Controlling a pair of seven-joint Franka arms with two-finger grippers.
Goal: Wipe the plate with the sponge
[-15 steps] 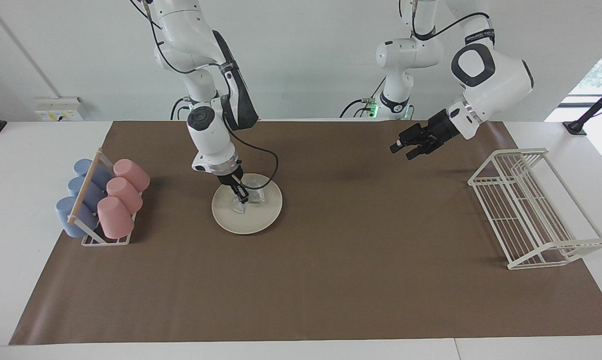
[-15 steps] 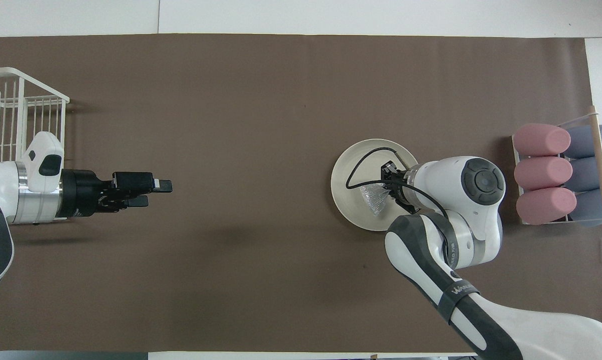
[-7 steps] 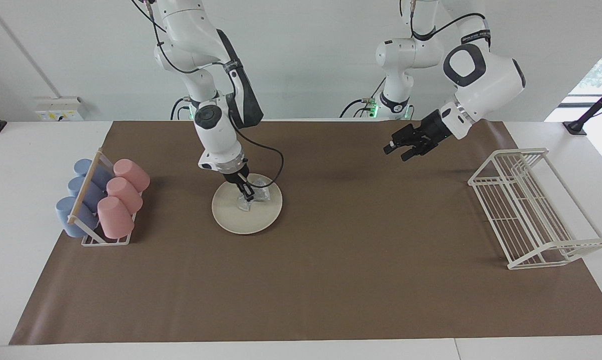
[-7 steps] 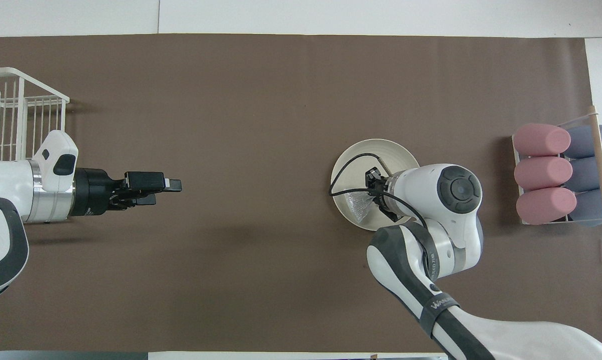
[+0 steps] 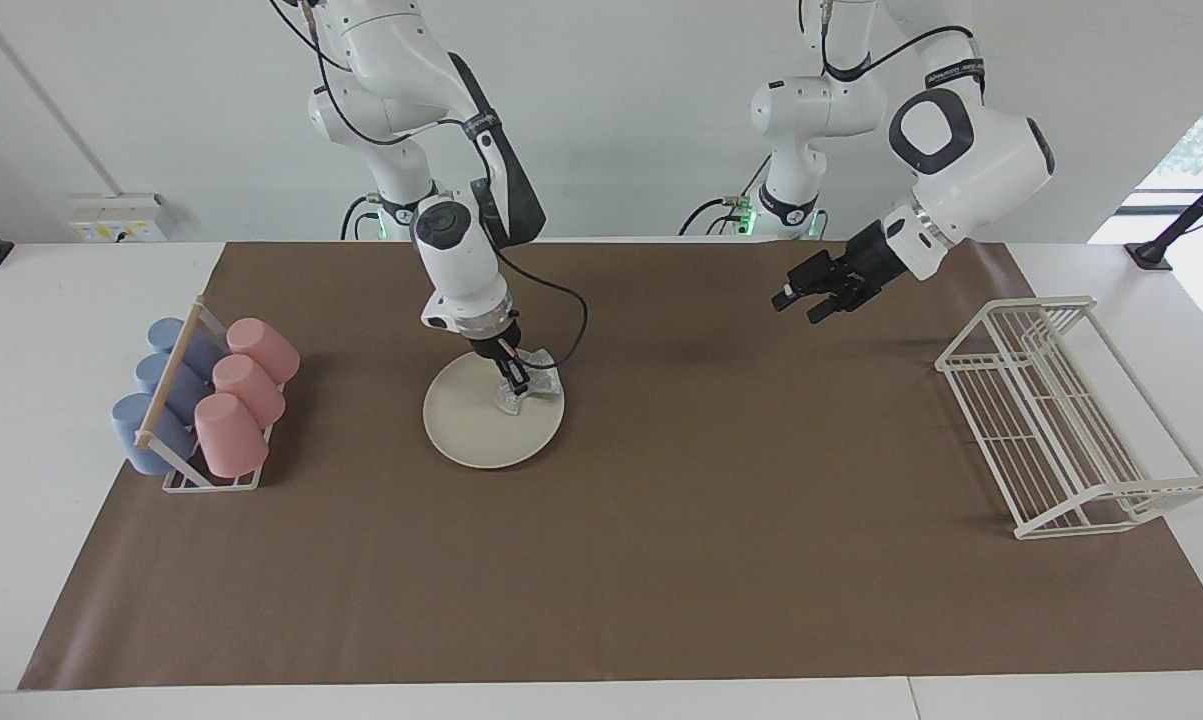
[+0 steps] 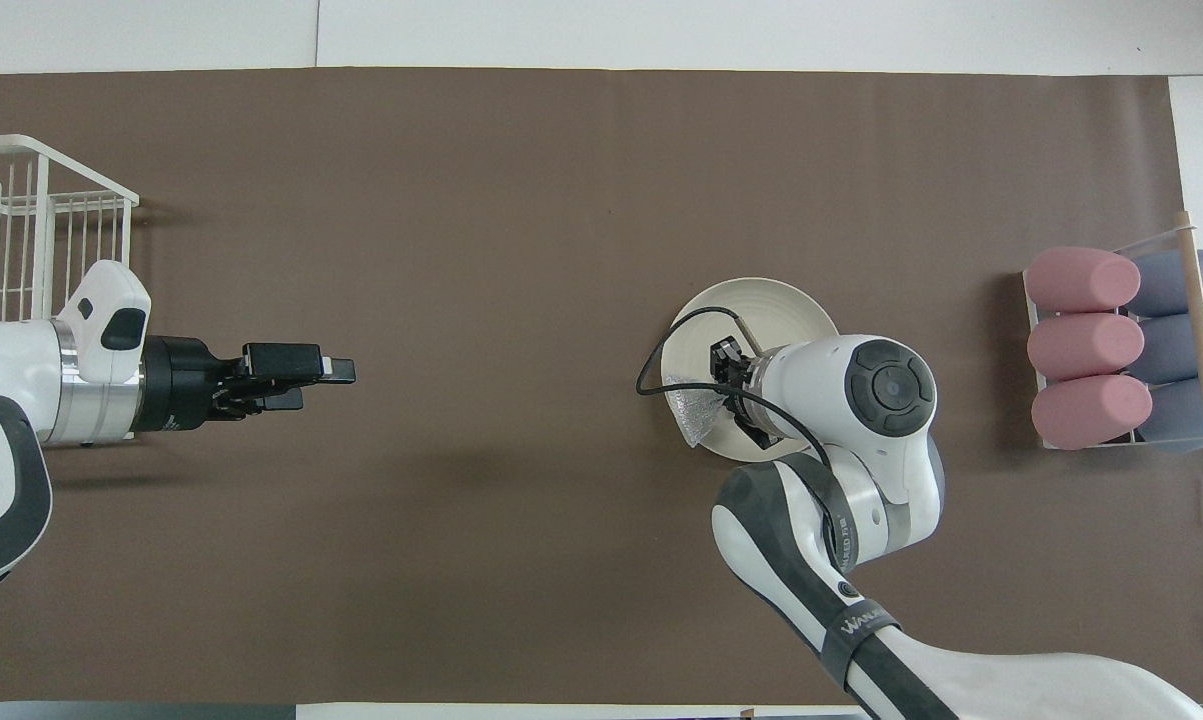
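The sponge [image 5: 527, 388] is gripped by the closed right hand [image 5: 514, 382], apparently pressed on the plate [image 5: 476, 425] left of frame centre. The left hand [image 5: 809, 296] is held open, upper right, empty.

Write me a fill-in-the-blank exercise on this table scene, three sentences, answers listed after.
1. The right pincer is shut on the ____, pressing it on the plate.
2. The left pincer hangs open over the bare brown ____.
3. The pink cups lie in a rack beside the ____ cups.

Missing words: sponge; mat; blue
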